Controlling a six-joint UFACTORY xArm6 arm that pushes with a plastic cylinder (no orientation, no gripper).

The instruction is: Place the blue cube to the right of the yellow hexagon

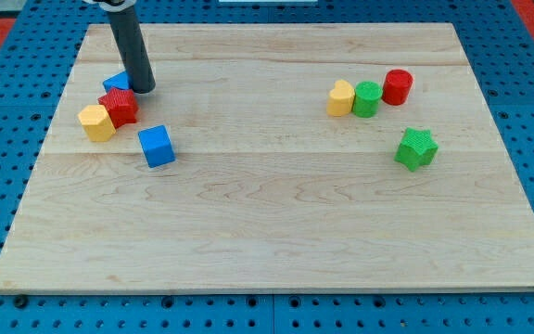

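**Positioning of the blue cube and tip on the wooden board**

Lying near the board's left edge, the blue cube (157, 147) sat apart from its neighbours, toward the view's bottom of a small cluster. That cluster, close to the top-left corner, comprised a yellow hexagon (96, 122), a red block (120, 107) touching it on the view's right, and a second blue block (115, 83), partly hidden, just above the red one. My tip (143, 89) rested on the board (276, 232) immediately to the view's right of the hidden blue block and just above the red block; contact could not be judged. The rod carried no fingers, so nothing was grasped. Well apart, toward the top-right corner, a yellow block (341, 97), a green cylinder (367, 98) and a red cylinder (398, 86) formed a touching row. A green star-shaped block (416, 148) lay separately below that row.
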